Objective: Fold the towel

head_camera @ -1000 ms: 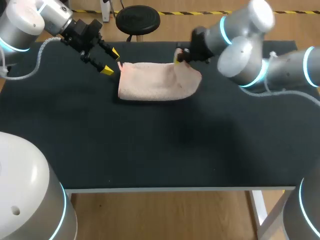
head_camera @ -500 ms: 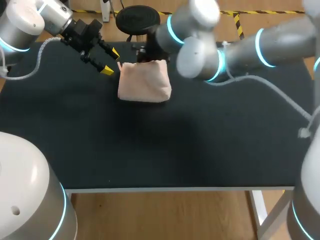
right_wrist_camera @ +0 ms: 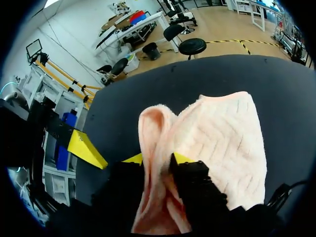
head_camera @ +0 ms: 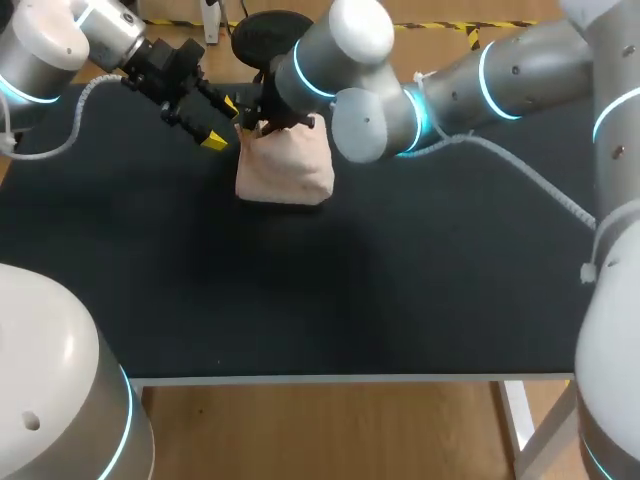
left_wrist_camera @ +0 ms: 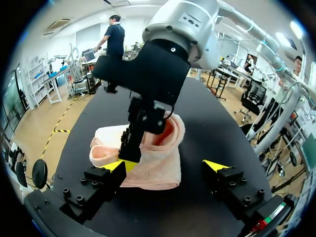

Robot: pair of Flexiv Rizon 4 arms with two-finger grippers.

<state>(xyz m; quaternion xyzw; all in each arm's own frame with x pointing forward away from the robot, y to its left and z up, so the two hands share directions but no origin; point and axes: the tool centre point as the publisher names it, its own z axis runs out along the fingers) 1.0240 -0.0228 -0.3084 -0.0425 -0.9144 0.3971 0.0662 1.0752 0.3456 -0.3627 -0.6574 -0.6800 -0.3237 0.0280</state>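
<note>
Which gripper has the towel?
The right gripper: it is opening around a raised edge of the towel. The left gripper stands open beside it.

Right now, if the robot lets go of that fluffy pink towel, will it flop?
Probably floppy: the fluffy pink towel sags in soft curves where the right gripper is opening around it. Its fuzzy weave looks unlikely to slip.
</note>
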